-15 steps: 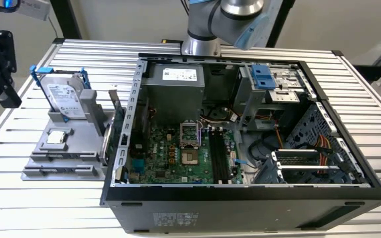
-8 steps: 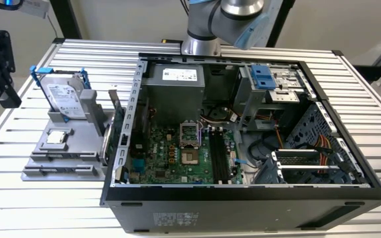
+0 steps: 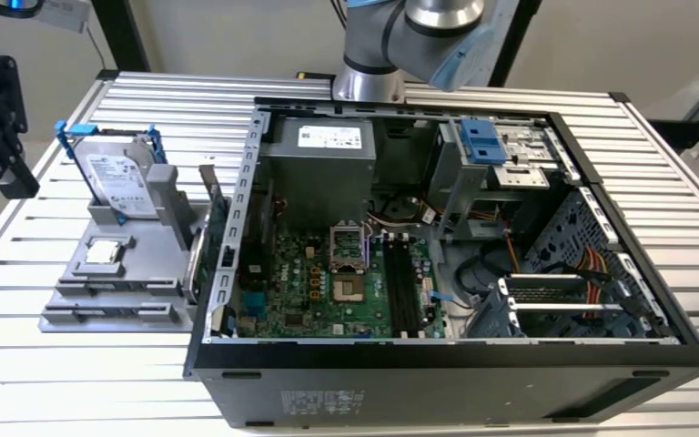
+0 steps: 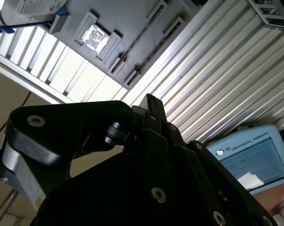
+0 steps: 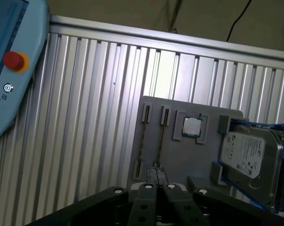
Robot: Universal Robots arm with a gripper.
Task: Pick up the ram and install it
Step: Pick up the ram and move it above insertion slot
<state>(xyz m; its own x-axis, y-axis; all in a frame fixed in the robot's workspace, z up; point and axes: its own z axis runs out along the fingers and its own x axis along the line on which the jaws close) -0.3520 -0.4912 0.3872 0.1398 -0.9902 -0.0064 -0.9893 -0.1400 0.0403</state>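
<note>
1. Two jaws of the gripper (image 5: 157,173) seem pressed together, with no gap between them and nothing held.
2. In the first wrist view they hang above the grey holder (image 5: 179,155), in line with the ram (image 5: 161,141) but not touching it.
3. The ram stands on its long edge in a slot of the holder. A second stick (image 5: 142,141) stands just beside it, and the square chip (image 5: 192,126) and the hard drive (image 5: 248,155) are on its other side.
4. The ram is probably light and stiff, but thin and fragile. The bare top edge near its middle looks like the safest place to hold, with the jaws on the two flat faces.
5. The holder lies on the ribbed counter (image 5: 85,117), to the exterior view's left of the open computer case (image 3: 447,350).
</note>
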